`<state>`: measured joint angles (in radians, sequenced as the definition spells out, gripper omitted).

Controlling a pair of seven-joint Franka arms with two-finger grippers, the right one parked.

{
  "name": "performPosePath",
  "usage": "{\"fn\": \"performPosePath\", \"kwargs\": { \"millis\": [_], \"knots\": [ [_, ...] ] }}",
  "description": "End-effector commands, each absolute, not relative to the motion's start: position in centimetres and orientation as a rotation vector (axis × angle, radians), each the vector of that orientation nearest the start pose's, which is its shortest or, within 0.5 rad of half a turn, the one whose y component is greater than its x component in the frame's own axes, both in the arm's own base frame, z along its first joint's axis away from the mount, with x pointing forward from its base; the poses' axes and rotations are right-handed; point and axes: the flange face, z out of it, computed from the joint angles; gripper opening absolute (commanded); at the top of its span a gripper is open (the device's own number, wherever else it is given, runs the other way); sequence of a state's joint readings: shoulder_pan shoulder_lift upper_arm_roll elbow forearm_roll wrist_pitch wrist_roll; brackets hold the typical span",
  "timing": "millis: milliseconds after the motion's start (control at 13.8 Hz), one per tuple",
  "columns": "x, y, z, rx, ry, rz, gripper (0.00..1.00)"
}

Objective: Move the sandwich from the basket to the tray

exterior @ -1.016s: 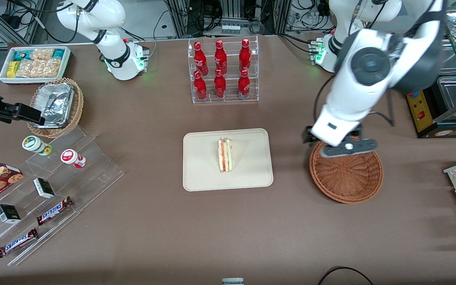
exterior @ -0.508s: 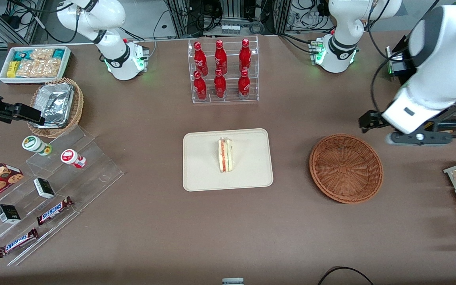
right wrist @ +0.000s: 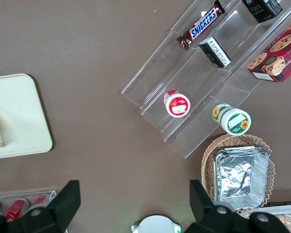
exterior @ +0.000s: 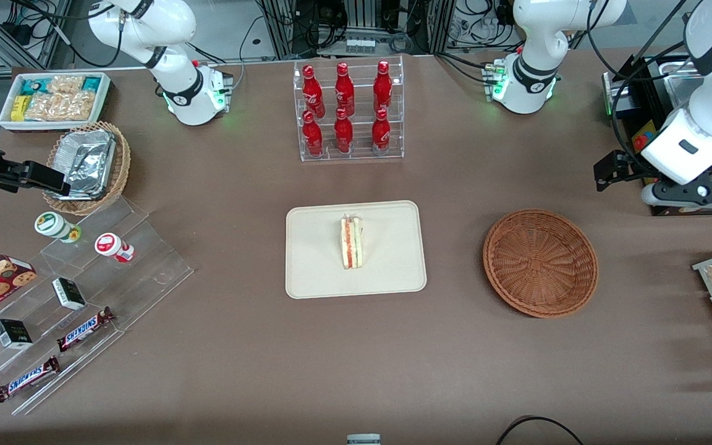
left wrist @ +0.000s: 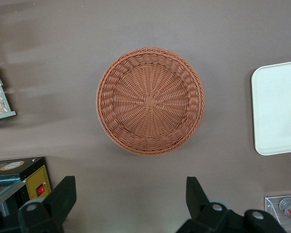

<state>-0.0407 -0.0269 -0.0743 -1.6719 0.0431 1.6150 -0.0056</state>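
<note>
Arm's swung off the basket [exterior: 540,262] toward its own end of the desk; gripper [left wrist: 130,204] hangs high, spread wide, holding nothing. Sandwich [exterior: 351,241] sits on the tray [exterior: 319,272].

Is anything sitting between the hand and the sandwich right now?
Only the empty basket lies between them. The sandwich already rests on the tray, and the open hand hangs above the table toward the working arm's end.
</note>
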Motion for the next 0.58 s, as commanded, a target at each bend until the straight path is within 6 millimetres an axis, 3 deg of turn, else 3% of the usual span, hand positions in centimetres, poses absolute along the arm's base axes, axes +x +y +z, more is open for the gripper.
{"fn": "performPosePath", "kwargs": {
  "millis": [0,218,508],
  "knots": [
    [53.3,-6.0,60.4,-3.097,0.192,0.028,1.00],
    [54.8,-6.2,60.9,-3.102,0.183,0.004,1.00],
    [54.9,-6.2,61.2,-3.103,0.183,-0.005,1.00]
  ]
}}
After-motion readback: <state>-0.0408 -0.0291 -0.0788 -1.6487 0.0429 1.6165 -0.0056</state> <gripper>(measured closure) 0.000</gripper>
